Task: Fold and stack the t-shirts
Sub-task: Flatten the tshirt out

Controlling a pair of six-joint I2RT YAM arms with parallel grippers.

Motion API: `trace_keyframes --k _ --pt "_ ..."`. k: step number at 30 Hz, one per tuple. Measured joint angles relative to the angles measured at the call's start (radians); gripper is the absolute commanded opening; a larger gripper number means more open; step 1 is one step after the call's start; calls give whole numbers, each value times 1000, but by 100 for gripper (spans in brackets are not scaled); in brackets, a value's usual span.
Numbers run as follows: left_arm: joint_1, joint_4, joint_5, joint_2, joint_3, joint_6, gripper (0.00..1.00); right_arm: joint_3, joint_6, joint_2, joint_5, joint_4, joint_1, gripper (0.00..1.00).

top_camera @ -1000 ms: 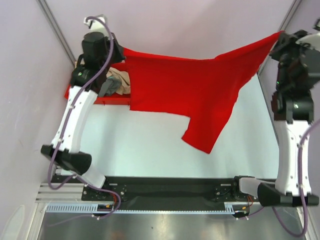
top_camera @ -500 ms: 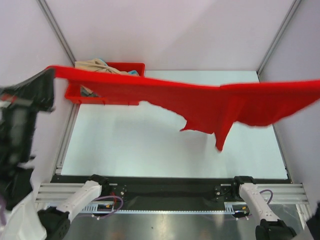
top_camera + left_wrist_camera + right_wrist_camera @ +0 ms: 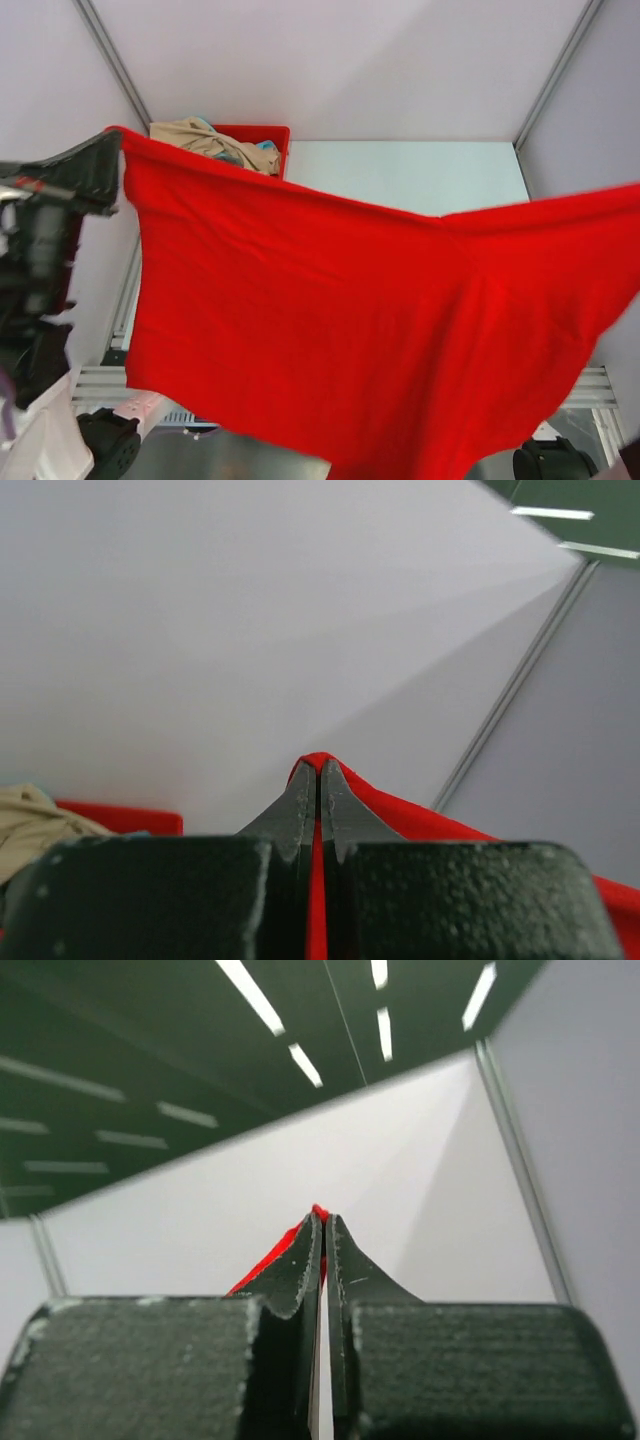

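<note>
A bright red t-shirt (image 3: 340, 330) hangs stretched between both grippers, high up and close to the top camera, hiding most of the table. My left gripper (image 3: 106, 152) is shut on the shirt's upper left corner; in the left wrist view red cloth (image 3: 400, 810) pokes out past the left gripper (image 3: 320, 770). My right gripper (image 3: 324, 1222) is shut on a red cloth edge (image 3: 270, 1260) and lies off the right side of the top view. A beige t-shirt (image 3: 205, 140) lies crumpled in the red tray (image 3: 272, 134), with a bit of light blue cloth beside it.
The red tray stands at the table's back left corner, against the wall. A strip of white table (image 3: 420, 170) shows behind the shirt. Metal frame posts (image 3: 560, 70) run up both back corners. The arm bases are hidden by the shirt.
Both arms have swung up and outward from the back of the table. The red shirt rose toward the camera and now hangs as a broad sheet over the table.
</note>
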Motion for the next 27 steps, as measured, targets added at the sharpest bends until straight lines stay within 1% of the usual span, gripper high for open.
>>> trace_keyframes --k 4,8,12,15,18,20,24,27 --pt "0 34 -23 48 -188 1 0 -226 -8 49 11 54 3 0" --pt "0 123 -51 114 -455 3 0 -500 -21 147 18 109 4 0" --pt "0 236 -88 217 -740 11 0 -755 -27 258 16 172 5 0" --pt "0 303 -119 319 -863 18 0 -888 -27 328 8 205 0 0" --pt "2 392 -136 472 -898 24 0 -970 -27 404 1 274 -11 0" --pt "6 449 -137 592 -881 28 0 -976 -27 475 -4 319 -16 0" --pt "18 490 -140 822 -784 36 0 -952 -29 648 -14 404 -22 0" --pt "27 486 -145 917 -706 45 0 -899 -37 760 -27 422 -26 0"
